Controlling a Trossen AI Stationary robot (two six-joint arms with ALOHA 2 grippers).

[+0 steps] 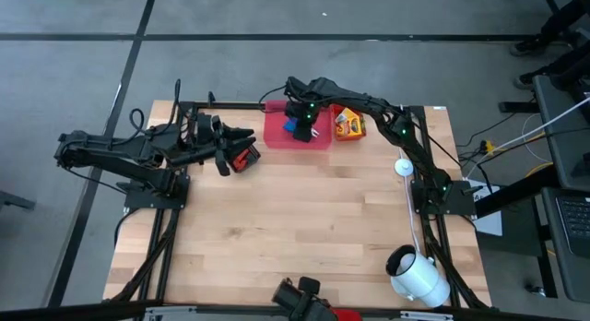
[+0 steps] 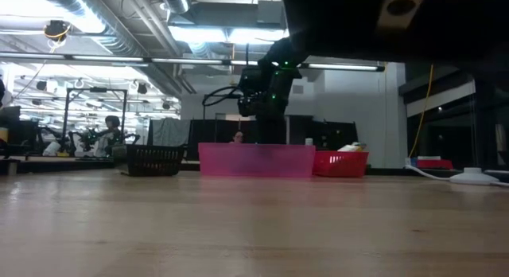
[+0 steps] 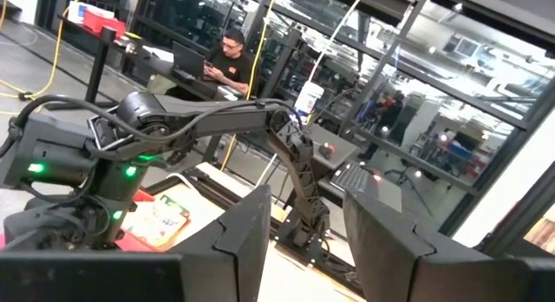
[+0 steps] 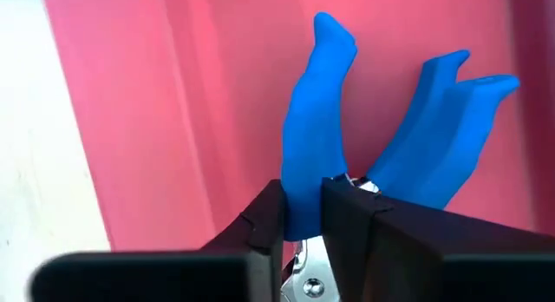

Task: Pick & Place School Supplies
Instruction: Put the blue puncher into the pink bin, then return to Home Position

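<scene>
I'm seeing the right gripper (image 1: pixel 300 124) hanging over the pink bin (image 1: pixel 277 135) at the table's far edge, fingers pinching one handle of a blue-handled plier tool (image 4: pixel 314 146). The tool's other handle is lying in the bin just beside it. Crayon boxes (image 1: pixel 348 124) are sitting in the orange bin (image 1: pixel 349 135) to the right. The left gripper (image 3: pixel 303 241) is waiting at far left, jaws parted, holding nothing.

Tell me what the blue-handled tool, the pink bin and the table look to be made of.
Blue-handled tool: smooth matte handles, likely rubber or plastic over shiny metal at the pivot; the right pincer grips one handle.
Pink bin: glossy, slightly see-through, probably plastic.
Table: pale wood planks with visible grain.
</scene>
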